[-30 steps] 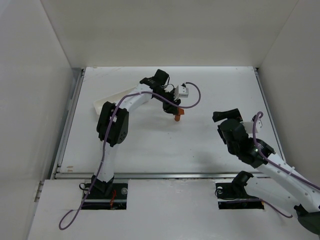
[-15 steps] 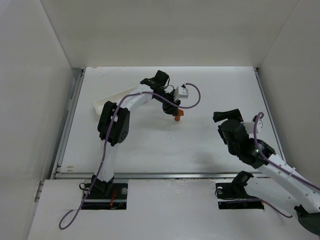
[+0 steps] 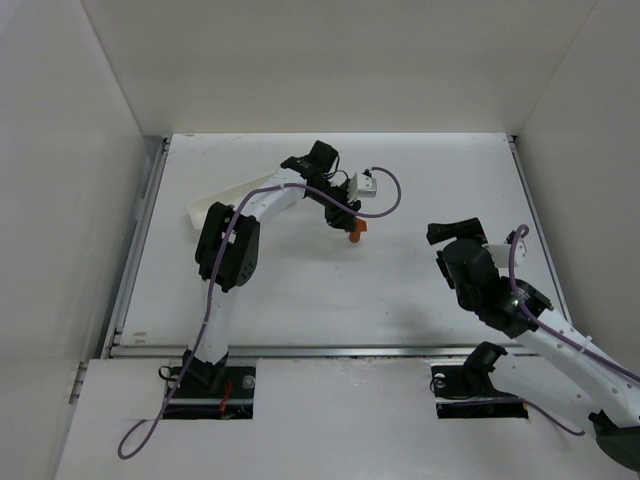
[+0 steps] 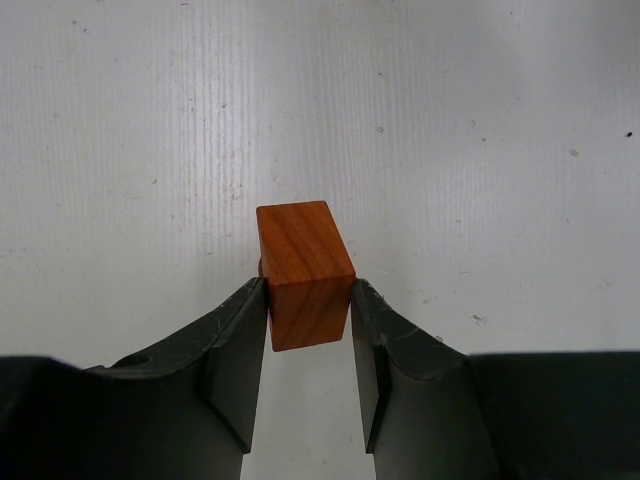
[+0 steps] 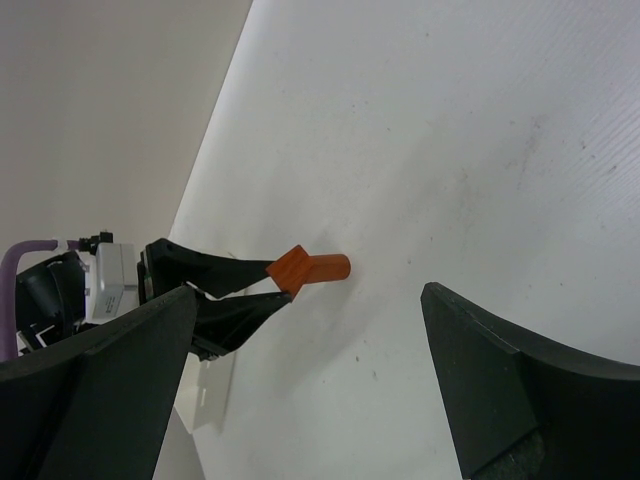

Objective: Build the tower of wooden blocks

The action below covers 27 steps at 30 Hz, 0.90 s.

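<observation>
we find the left end effector (image 4: 308, 300) clamped on a wood block (image 4: 303, 262) near mid tabletop (image 4: 480, 150) | right end effector (image 5: 308, 300) apart, empty | we judge the block light, stiff, smooth: hold opposite flat faces

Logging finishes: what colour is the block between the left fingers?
The block is orange-brown with wood grain; left wrist view shows it best.

Table (image 3: 300, 290): tower (image 3: 355, 233) stands near the centre. Its upper block (image 4: 303, 270) sits on a narrower piece (image 5: 330, 267) and lies between the left gripper (image 4: 308, 300) fingers, touching both. Tray (image 3: 205, 207): left rear, partly under the left arm. Right gripper (image 3: 455, 232): right of the tower, well apart.
</observation>
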### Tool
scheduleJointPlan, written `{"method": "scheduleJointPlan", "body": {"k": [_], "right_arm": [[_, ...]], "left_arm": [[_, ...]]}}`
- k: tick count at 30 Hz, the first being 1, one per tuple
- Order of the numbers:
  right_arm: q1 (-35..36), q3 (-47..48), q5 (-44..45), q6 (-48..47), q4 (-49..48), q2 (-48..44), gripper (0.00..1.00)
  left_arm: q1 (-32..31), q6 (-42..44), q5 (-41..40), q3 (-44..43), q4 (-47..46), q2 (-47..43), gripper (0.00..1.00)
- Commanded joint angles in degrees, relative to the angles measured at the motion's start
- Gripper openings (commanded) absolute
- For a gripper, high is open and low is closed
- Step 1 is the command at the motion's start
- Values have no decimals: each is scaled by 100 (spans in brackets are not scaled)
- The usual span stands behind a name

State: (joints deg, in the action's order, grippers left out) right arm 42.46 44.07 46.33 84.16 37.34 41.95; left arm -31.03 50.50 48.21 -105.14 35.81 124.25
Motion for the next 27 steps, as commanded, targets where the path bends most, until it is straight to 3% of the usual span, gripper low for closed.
{"method": "scheduleJointPlan", "body": {"k": [1,27], "right_arm": [[35,5,114,-75,27,-65,100],[35,-48,166,-75,27,-170,100]], "left_arm": [[0,127,172,-191,32,-50,0],[0,127,172,-305,137,56,3]]}}
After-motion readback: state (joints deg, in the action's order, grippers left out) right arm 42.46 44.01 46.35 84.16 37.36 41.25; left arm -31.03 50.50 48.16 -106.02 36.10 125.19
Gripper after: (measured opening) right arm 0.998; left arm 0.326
